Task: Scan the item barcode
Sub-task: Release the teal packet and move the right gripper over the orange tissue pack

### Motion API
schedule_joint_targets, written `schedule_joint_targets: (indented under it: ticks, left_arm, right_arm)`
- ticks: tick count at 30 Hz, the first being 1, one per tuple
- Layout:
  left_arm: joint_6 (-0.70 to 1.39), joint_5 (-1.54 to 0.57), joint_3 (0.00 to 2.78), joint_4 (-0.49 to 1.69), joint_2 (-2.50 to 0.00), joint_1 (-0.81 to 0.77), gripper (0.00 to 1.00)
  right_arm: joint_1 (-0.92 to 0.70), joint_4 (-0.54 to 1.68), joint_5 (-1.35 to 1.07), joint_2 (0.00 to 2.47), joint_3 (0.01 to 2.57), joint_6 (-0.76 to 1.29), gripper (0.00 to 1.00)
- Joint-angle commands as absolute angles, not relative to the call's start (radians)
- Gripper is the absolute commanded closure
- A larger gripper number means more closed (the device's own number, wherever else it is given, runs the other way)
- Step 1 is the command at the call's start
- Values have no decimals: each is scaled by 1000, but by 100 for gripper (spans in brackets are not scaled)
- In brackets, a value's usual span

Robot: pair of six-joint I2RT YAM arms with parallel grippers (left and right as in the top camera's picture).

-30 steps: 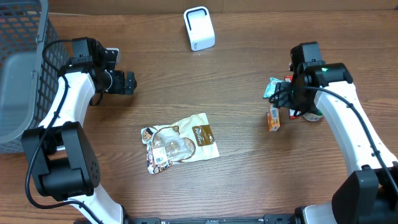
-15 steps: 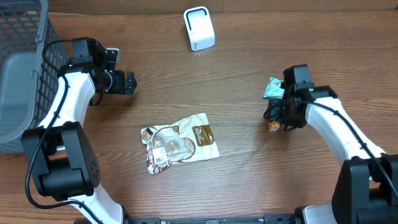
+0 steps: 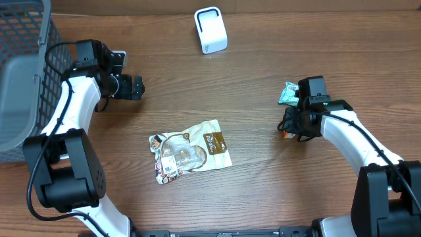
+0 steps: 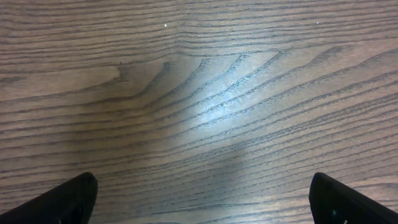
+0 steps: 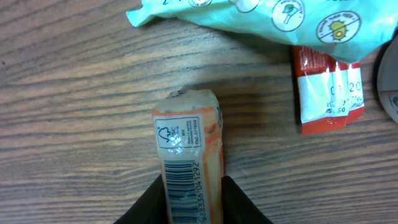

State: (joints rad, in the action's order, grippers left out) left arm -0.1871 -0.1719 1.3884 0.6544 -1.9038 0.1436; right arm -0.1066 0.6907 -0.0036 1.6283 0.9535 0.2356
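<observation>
The item, a slim orange snack pack (image 5: 189, 143) with a barcode on its white face, lies on the wooden table. My right gripper (image 5: 194, 200) has a black finger pressed against each long side of it, shut on it. From overhead only an orange corner of the pack (image 3: 287, 134) shows under the right gripper (image 3: 294, 126). The white scanner (image 3: 210, 29) stands at the back centre. At the far left my left gripper (image 3: 136, 87) is open, and its wrist view shows wide-apart fingertips (image 4: 68, 200) above bare wood.
A teal packet (image 5: 261, 18) and a red-and-white sachet (image 5: 326, 90) lie just beyond the held pack. A beige snack bag (image 3: 189, 151) lies in the middle of the table. A grey wire basket (image 3: 20, 79) occupies the left edge.
My right arm moved left and down over the orange pack, covering most of it from overhead, and its jaws closed onto it. The left arm stayed still.
</observation>
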Motion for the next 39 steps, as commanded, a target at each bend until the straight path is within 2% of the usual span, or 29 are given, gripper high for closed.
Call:
schedule_joint_targets:
  ticks: [1,9,17,25,30,31,32,33,34,39]
  left_arm:
    - [-195,-176,1410,653,-1870,136,0]
    - [-195,-176,1410,653,-1870,136,0]
    - [-195,-176,1410,653,-1870,136,0]
    - [-195,-176,1410,653,-1870,136,0]
    - [-195,-176,1410,653,-1870,136,0]
    - [-195,-176,1410,653,-1870,136,0]
    - [-195,-176,1410,653,-1870,136,0]
    - [-195,-176,1410,653,-1870,136,0]
    - [-195,-176,1410,653,-1870,136,0]
    - [-195,-176,1410,653,-1870,136,1]
  right_arm:
    - [-112,681,-12,1629,951,236,75]
    - [-152,662,-55,1629,951,239,76]
    - [-296,619,-35,1629,951,240,76]
    - [-474,621,306,1629,951,362,76]
    - [-510,622,364,1629,951,418,76]
    - [-509,622,366,1629,951,421,73]
    - [-509,621,366,1629,951,420,67]
    - [-509,622,366,1629,951,419,56]
    - [-509,622,364,1629,951,420,52]
    - [-509,620,331,1629,951,419,45]
